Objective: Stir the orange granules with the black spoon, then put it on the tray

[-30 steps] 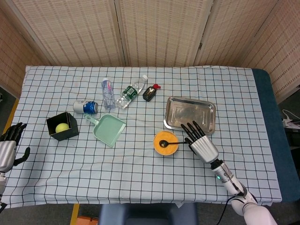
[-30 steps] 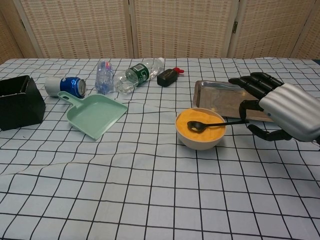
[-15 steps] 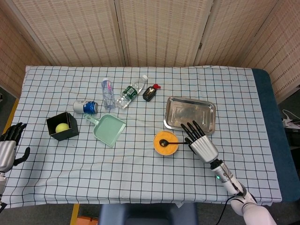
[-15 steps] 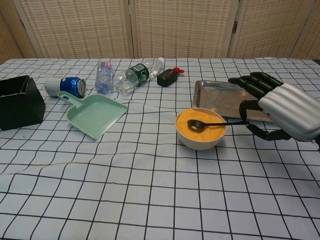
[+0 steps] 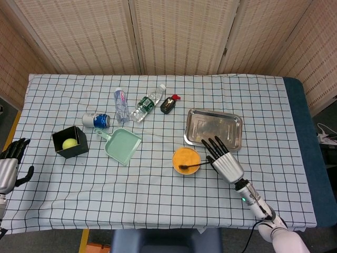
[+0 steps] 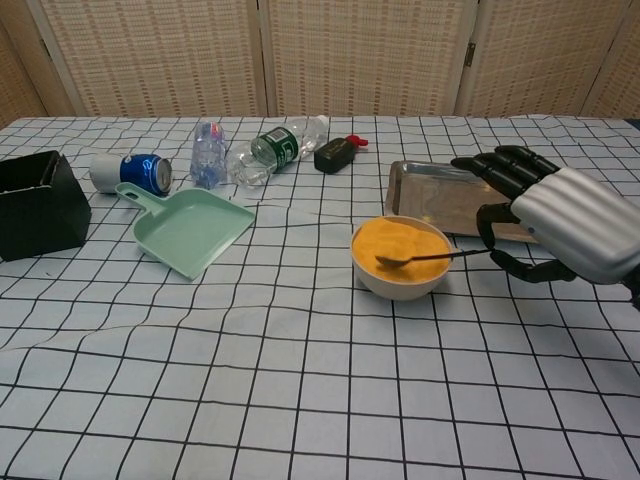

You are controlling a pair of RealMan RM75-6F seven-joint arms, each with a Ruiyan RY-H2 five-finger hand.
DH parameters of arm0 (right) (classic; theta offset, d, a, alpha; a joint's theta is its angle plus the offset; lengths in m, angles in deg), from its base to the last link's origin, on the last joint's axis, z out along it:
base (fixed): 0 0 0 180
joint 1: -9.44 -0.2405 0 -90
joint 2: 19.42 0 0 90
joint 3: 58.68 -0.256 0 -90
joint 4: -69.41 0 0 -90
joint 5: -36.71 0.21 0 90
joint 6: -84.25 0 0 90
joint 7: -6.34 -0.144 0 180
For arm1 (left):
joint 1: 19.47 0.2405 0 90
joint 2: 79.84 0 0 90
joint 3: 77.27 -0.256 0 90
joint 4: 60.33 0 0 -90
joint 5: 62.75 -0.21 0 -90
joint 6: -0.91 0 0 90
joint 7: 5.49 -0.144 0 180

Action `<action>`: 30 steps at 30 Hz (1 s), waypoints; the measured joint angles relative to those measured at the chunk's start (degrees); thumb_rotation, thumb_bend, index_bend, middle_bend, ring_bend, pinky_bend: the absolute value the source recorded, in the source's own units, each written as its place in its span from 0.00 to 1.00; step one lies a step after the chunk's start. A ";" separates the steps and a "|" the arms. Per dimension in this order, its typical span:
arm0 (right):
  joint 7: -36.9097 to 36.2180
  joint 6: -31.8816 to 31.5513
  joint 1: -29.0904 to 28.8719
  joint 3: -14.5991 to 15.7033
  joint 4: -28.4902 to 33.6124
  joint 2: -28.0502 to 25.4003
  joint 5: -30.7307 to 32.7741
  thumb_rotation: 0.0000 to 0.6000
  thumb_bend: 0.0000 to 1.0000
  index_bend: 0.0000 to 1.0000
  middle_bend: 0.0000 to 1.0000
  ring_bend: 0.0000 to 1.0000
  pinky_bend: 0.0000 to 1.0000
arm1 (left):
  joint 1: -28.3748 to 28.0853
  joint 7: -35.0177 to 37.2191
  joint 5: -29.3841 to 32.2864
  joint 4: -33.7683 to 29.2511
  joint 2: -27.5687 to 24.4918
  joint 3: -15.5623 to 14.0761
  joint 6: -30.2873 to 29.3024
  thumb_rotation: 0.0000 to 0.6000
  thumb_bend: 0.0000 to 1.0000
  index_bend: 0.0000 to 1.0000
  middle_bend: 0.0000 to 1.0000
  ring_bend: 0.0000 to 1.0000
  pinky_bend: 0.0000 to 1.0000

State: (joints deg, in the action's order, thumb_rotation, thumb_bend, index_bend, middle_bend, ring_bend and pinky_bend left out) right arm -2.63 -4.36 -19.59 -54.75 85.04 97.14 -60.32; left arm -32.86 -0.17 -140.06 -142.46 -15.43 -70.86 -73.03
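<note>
A white bowl (image 6: 401, 281) of orange granules (image 5: 186, 156) stands just left of my right hand (image 5: 224, 161). The black spoon (image 6: 430, 258) lies with its tip in the granules near the bowl's front rim and its handle running right into that hand (image 6: 565, 220), which pinches the handle's end while its other fingers stay spread. The silver tray (image 5: 214, 128) sits empty right behind the bowl and hand, also in the chest view (image 6: 440, 200). My left hand (image 5: 9, 164) hangs over the table's left edge, fingers apart, holding nothing.
A green dustpan (image 5: 121, 143), a blue can (image 5: 97, 120), two plastic bottles (image 5: 121, 104) (image 5: 147, 103) and a small black bottle (image 5: 168, 104) lie across the far middle. A black box (image 5: 70, 142) with a yellow ball stands at the left.
The spoon's bowl has swept from the middle of the granules toward the near rim, and the right hand shifted slightly with it. The left hand has not moved.
</note>
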 measured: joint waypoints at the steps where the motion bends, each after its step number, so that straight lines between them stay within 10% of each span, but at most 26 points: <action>1: -0.03 0.03 -0.01 0.05 0.02 -0.01 -0.04 1.00 0.32 0.61 0.02 0.00 0.00 | 0.01 0.03 -0.02 -0.01 -0.01 -0.01 -0.01 1.00 0.46 0.00 0.00 0.01 0.19; 30: -9.84 1.03 -1.03 -2.10 11.14 -5.48 1.86 1.00 0.36 0.85 0.09 0.00 0.00 | 0.11 -0.25 -0.27 0.15 0.33 0.04 -0.59 1.00 0.46 0.00 0.00 0.01 0.19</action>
State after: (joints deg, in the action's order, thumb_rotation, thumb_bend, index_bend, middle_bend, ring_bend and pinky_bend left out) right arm -12.47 -3.33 -20.63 -56.85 96.19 91.66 -58.46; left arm -32.76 -0.42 -140.33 -142.31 -15.10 -70.82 -73.62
